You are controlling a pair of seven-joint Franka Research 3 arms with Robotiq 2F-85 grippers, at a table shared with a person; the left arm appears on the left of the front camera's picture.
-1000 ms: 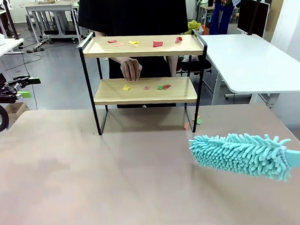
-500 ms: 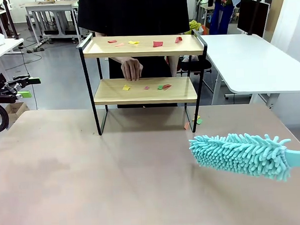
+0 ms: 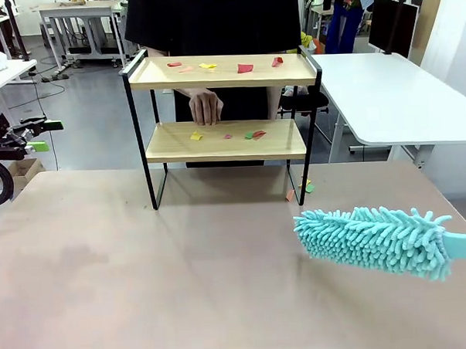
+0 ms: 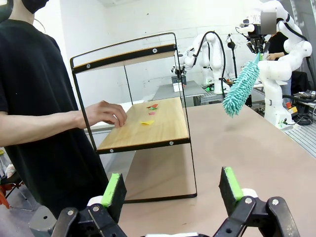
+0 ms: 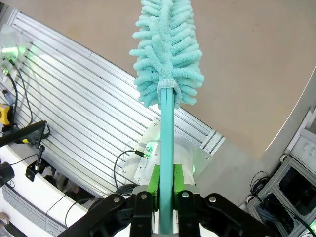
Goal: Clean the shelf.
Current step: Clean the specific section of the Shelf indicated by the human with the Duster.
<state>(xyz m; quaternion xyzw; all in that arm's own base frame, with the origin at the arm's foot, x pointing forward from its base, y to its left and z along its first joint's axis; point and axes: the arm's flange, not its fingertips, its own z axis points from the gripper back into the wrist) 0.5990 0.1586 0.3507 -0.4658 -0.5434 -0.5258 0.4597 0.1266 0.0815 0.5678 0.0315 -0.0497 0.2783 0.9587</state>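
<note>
- Right gripper (image 5: 165, 190) clamped tight on the handle of the teal duster (image 3: 371, 242), fluffy head out ahead of its fingers.
- Left gripper (image 4: 173, 181) spread wide, empty-handed.
- Shelf (image 3: 221, 81) stands ahead of it, apart from the duster.

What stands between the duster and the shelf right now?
No obstacle lies on the table between the duster, shut in the right gripper, and the shelf. But the person's hand hovers at the far edge of the lower board, near the paper scraps.
</note>
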